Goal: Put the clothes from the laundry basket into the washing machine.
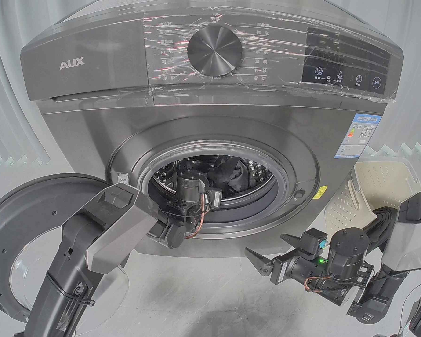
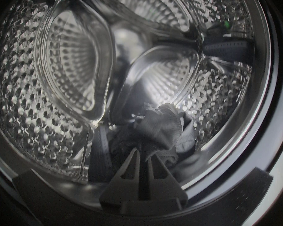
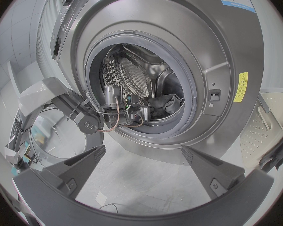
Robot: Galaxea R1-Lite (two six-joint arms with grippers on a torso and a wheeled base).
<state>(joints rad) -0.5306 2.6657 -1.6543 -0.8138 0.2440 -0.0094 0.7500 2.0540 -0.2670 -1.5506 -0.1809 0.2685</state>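
Looking into the washing machine (image 1: 103, 132), we see dark clothes (image 2: 162, 129) at the drum's (image 2: 69, 63) six o'clock, likely soft and light, best pinched by a raised fold; left gripper (image 2: 144, 154) closed on a fold of them; right gripper (image 3: 142, 148) spread wide, empty.

Upper left of the head view: short brand word (image 1: 72, 62) in pale capitals on the detergent drawer front (image 1: 86, 83) of the washing machine (image 1: 79, 132). Top centre: two columns of small programme names flanking the dial (image 1: 214, 51), under wrinkled plastic film (image 1: 266, 38), too small to read. Upper right: dark touch panel (image 1: 346, 66) with four pale round icons and tiny captions, unreadable. Right of centre: blue-and-white energy label (image 1: 358, 135) with coloured bars and a square code, print too fine to make out. Just right of the door rim (image 1: 301, 164): yellow warning sticker (image 1: 320, 192), bearing a triangle sign and lines of small characters, not legible.
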